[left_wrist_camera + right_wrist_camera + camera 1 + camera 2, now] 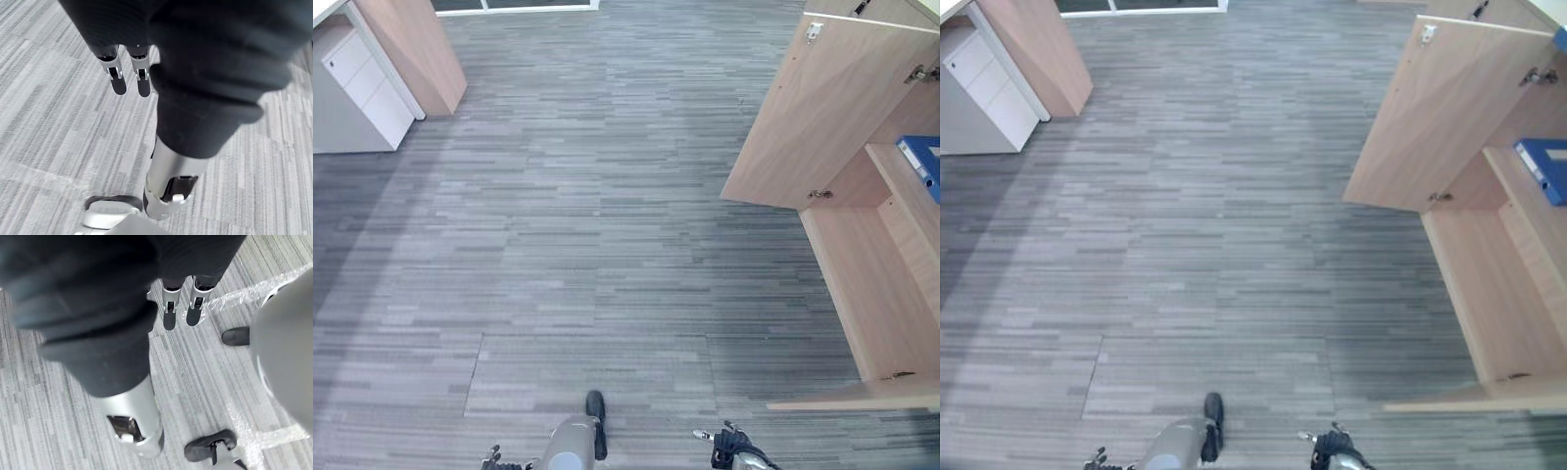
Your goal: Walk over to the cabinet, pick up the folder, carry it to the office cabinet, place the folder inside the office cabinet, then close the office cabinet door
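1. The blue folder (922, 164) lay flat on a shelf (901, 196) inside the wooden cabinet (862, 284), whose door (808, 108) was swung wide open.
2. It looked like a stiff board binder: rigid, fairly light, and smooth enough to be a bit slippery. The best grip, I'd say, was at the edge nearest the cabinet's opening, fingers under and thumb on top.
3. The left hand (117, 78) hung over the carpet (568, 196), fingers straight and relaxed, holding nothing.
4. The right hand (169, 313) was the same: fingers straight, empty.
5. Both hands were well apart from the cabinet and low down, with the folder up on its shelf on the right hand's side.
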